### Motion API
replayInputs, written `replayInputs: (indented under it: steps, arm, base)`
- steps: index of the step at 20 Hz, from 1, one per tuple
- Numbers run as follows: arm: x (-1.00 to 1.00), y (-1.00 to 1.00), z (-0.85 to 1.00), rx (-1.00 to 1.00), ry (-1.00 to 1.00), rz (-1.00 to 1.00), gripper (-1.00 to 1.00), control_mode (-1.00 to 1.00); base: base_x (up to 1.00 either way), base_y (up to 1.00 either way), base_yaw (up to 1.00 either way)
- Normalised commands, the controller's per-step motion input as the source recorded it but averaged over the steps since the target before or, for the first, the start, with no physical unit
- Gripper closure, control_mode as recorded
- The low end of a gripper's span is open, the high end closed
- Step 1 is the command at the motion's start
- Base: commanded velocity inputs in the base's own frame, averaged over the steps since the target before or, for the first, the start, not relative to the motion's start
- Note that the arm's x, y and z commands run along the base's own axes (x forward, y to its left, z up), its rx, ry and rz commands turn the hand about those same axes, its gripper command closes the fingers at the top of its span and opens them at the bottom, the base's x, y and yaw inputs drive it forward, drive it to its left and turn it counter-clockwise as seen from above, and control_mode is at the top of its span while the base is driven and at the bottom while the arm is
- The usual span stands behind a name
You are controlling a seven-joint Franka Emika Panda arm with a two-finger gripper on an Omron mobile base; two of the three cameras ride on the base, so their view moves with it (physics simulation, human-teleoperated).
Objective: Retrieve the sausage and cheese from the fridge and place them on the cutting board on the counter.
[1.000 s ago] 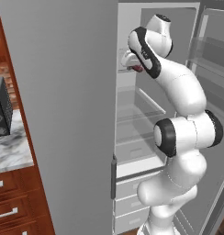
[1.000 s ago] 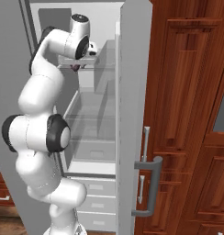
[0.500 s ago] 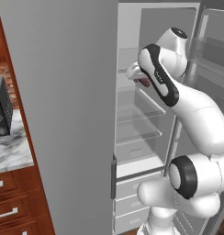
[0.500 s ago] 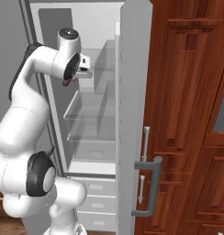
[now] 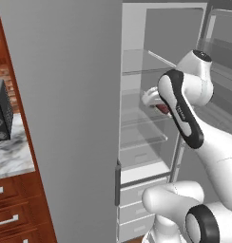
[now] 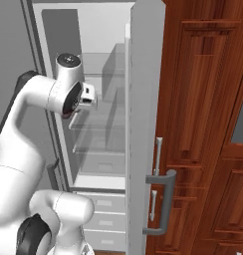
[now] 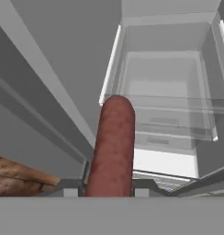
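Note:
The sausage [image 7: 112, 146], dark red-brown with a rounded end, stands up between my gripper's [image 7: 107, 186] two fingertips, and the gripper is shut on it. From the left base view the gripper [image 5: 155, 100] hangs in front of the open fridge [image 5: 137, 57] at middle-shelf height, with the sausage [image 5: 163, 109] poking out beneath the hand. Glass shelves [image 7: 164, 103] and white drawers [image 5: 137, 194] fill the fridge's inside. A corner of the marble counter [image 5: 13, 159] shows at the far left. The cheese and the cutting board are out of view.
The open fridge door [image 6: 143, 124] with its metal handle [image 6: 161, 201] stands close on the right, against dark wooden cabinets [image 6: 208, 124]. A dark microwave [image 5: 1, 114] sits on the counter. The grey fridge side [image 5: 65, 118] walls off the left.
The hand has come down and back from the upper shelf to middle-shelf height, still carrying the sausage. The elbow has swung lower and closer to the base.

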Motion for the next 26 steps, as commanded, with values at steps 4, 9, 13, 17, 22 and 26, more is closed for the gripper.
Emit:
replayInputs:
  steps: [4,9,13,17,22,26]
  arm:
    - [-0.62,-0.04,-0.91,-0.07,0.1,-0.04,1.0,-1.0]
    - [-0.4,-0.03,-0.71,-0.01,0.06,-0.05,1.0,-1.0]
    - [-0.01,-0.02,-0.02,0.0,0.03,0.0,1.0,-1.0]
    - [0.0,0.0,0.0,0.0,0.0,0.0,1.0,-1.0]
    - [0.0,0.0,0.0,0.0,0.0,0.0,1.0,-1.0]
    - [0.0,0.0,0.0,0.0,0.0,0.0,1.0,1.0]
  base:
    - [0.0,0.0,0.0]
    - [0.0,0.0,0.0]
    - [0.0,0.0,0.0]
    - [0.0,0.0,0.0]
    - [0.0,0.0,0.0]
    - [0.0,0.0,0.0]
